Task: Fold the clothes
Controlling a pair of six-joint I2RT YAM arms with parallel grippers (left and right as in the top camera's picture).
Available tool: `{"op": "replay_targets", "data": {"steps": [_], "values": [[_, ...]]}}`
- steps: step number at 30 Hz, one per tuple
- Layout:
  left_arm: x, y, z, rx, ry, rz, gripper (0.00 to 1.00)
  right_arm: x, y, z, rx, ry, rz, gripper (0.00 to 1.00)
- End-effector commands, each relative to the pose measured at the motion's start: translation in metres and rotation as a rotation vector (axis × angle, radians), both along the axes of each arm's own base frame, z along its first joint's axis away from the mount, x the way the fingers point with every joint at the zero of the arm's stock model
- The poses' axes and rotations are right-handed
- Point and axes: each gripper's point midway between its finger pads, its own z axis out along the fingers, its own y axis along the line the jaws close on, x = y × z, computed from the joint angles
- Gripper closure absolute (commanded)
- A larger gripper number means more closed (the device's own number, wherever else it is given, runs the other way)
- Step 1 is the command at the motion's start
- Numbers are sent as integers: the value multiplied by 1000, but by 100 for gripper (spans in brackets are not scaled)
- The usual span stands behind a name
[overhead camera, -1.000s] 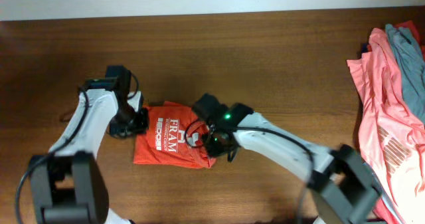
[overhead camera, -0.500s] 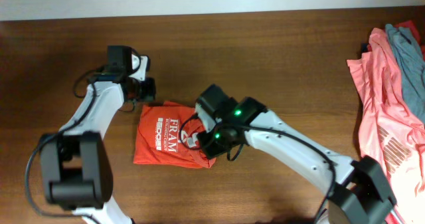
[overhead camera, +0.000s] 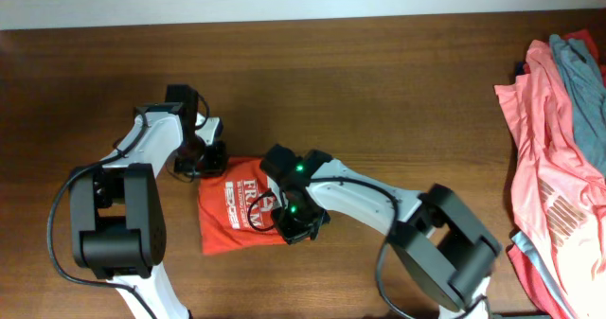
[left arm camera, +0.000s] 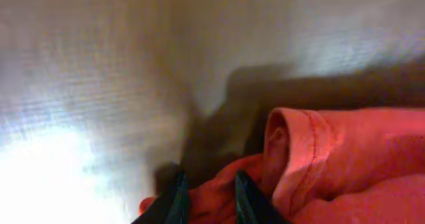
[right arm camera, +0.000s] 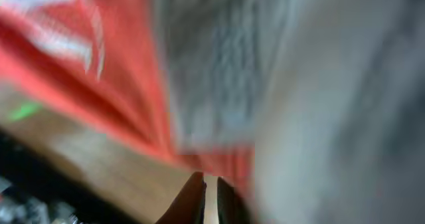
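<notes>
The orange-red T-shirt (overhead camera: 241, 217) lies folded into a small packet on the wooden table (overhead camera: 398, 92), its white print facing up. At the packet's upper left corner, my left gripper (overhead camera: 206, 160) is closing on a fold of the red fabric. The left wrist view shows that cloth (left arm camera: 332, 157) bunched between the gripper's (left arm camera: 210, 180) dark fingers. My right gripper (overhead camera: 295, 226) rests at the packet's right edge. The right wrist view is blurred. In it the gripper's (right arm camera: 208, 179) fingers stand almost together just short of the shirt's edge (right arm camera: 126, 78), with nothing seen between them.
A pile of salmon-pink shirts (overhead camera: 549, 177) with a grey garment (overhead camera: 579, 82) on top lies at the table's right edge. A pale wall runs along the far side of the table.
My left gripper came back down from beyond the shirt onto its upper left corner. The right gripper slid toward me along the right edge and closed. The packet is now narrower.
</notes>
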Motion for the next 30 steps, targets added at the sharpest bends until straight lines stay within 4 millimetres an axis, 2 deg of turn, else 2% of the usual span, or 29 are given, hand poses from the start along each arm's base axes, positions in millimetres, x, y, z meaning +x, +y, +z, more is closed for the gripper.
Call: {"op": "replay_targets", "data": {"steps": [1, 6, 10, 12, 14, 20, 24, 25, 26, 27, 28, 30], "values": [[-27, 15, -17, 93, 114, -26, 78, 11, -6, -10, -55, -64, 7, 86], [-51, 21, -13, 135, 224, 53, 89, 48, -37, -16, -167, -184, -48, 84], [-66, 21, -9, 146, 290, 92, 98, 74, -56, -16, -166, -215, -78, 84], [-74, 17, -6, 135, 330, 120, 99, 90, -69, -16, -150, -235, -72, 82], [-76, 13, -5, 110, 343, 124, 99, 95, -76, -15, -147, -241, -53, 82], [-61, 10, 6, 84, 255, 118, 99, 91, -83, -9, -160, -223, -51, 81], [-28, 21, 34, 126, 65, 126, 99, 93, -88, 14, -148, -261, -65, 79], [-18, 25, 44, 142, 6, 130, 94, 95, -90, 24, -144, -283, -73, 78], [-9, 26, 52, 144, -45, 133, 64, 97, -93, 33, -137, -299, -82, 77], [0, 25, 60, 139, -94, 137, 46, 98, -94, 40, -129, -311, -88, 76], [11, 24, 72, 127, -155, 141, 36, 99, -98, 52, -118, -329, -101, 75], [24, 15, 85, 70, -222, 109, 34, 99, -103, 64, -109, -346, -117, 74]]}}
